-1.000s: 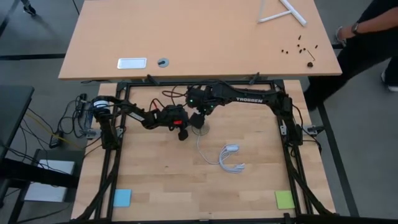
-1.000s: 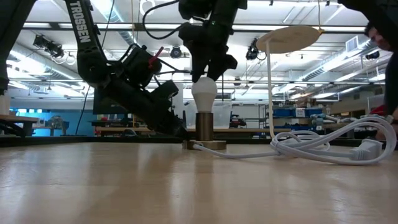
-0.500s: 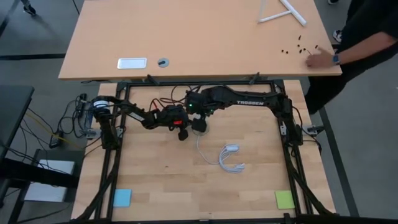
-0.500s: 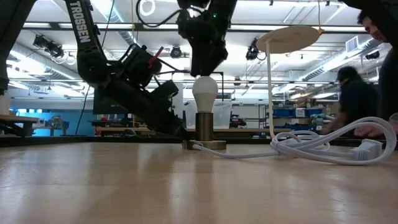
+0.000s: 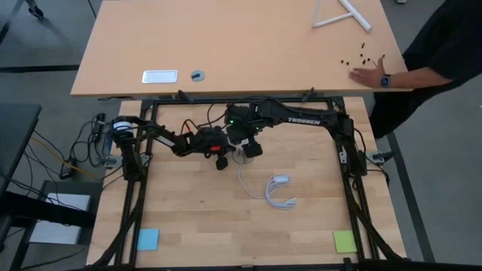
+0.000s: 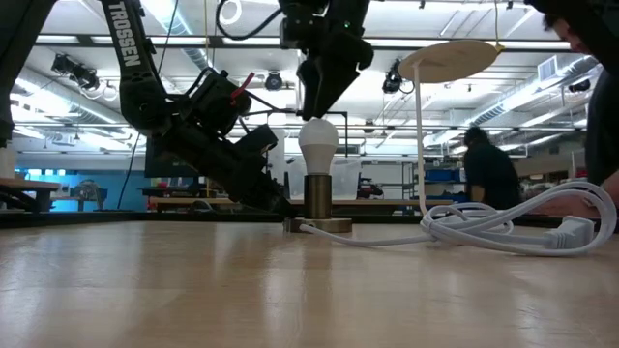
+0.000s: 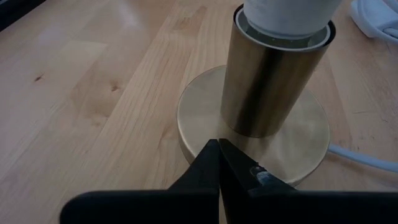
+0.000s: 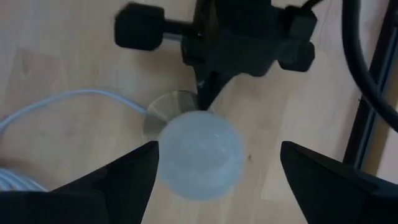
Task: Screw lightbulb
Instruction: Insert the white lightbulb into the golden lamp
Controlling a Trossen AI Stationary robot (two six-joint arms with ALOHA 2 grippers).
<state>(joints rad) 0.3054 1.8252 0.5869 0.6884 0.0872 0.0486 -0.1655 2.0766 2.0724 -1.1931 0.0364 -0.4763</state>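
The white frosted lightbulb [image 6: 318,145] [image 8: 199,155] stands upright with its base in the brass socket [image 6: 318,198] [image 7: 273,81]. The socket stands on its round brass disc [image 7: 199,124] on the table. My right gripper [image 6: 319,97] [image 8: 217,149] hangs open just above the bulb and points down. Its fingers stand wide on either side of the bulb, apart from it. My left gripper [image 5: 227,156] [image 7: 219,146] is shut at the socket's disc. A white cable [image 5: 275,192] runs from the socket to a coil. My left gripper has its shut fingertips [image 7: 211,155] on the top of the socket's round disc, near its rim [image 7: 189,134]. It comes from the table's left, slanting down. The disc lies flat on the table with the socket upright on it.
The coiled white cable and plug [image 6: 503,227] lie right of the socket. A blue note [image 5: 148,239] and a green note [image 5: 344,241] sit at the near corners. A person's hand [image 5: 369,75] rests on the far table, and another person [image 6: 488,174] is in the room behind.
My right gripper has rolled about its own pointing line above the bulb. Its fingers, which reached down around the bulb's top, now stand just above it. The bulb and socket have stayed put.
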